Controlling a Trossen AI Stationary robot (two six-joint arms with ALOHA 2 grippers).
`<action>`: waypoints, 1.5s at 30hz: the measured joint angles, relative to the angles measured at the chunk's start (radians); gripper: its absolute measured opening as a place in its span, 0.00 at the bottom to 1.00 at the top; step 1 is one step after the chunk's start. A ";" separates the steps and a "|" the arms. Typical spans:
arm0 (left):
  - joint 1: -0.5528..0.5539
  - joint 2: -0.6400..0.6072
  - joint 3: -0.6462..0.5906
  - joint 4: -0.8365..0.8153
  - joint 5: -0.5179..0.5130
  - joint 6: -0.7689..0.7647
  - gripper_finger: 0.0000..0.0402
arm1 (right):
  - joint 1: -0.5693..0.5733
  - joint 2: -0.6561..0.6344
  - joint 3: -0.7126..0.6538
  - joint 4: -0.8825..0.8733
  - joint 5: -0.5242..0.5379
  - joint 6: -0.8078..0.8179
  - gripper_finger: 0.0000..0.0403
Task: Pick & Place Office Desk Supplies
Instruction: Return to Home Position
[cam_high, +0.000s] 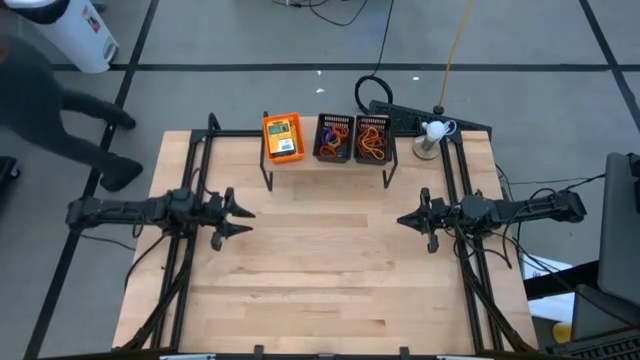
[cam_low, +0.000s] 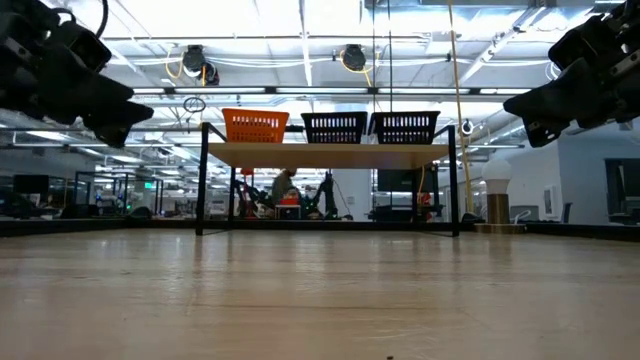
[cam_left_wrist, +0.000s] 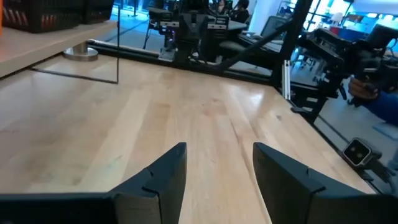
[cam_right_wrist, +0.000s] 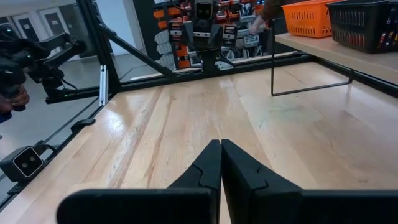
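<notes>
Three small trays stand in a row on the wooden shelf riser (cam_high: 330, 165) at the table's far edge. The orange tray (cam_high: 282, 137) holds a yellow-and-green crayon box. The two black mesh trays (cam_high: 334, 138) (cam_high: 372, 139) hold rubber-band loops. My left gripper (cam_high: 248, 216) is open at the table's left side, above the wood, with nothing between its fingers (cam_left_wrist: 217, 180). My right gripper (cam_high: 402, 219) is shut at the table's right side, its fingers (cam_right_wrist: 221, 171) empty, pointing level toward the left.
A white lamp-like object (cam_high: 432, 135) and a black cable stand at the far right beside the riser. Bare wooden tabletop (cam_high: 320, 270) spreads between the two arms and toward the near edge. A person's legs (cam_high: 90, 130) show beyond the far left corner.
</notes>
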 joint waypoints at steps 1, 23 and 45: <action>-0.028 -0.002 0.000 0.000 -0.030 0.001 0.46 | 0.000 0.000 0.000 0.000 0.000 0.000 0.01; -0.338 -0.004 -0.011 0.027 -0.251 0.129 0.46 | 0.000 0.000 0.000 0.001 0.000 0.000 0.01; -0.312 0.002 -0.011 0.020 -0.266 0.077 0.46 | 0.000 0.000 0.000 0.058 0.003 -0.018 0.01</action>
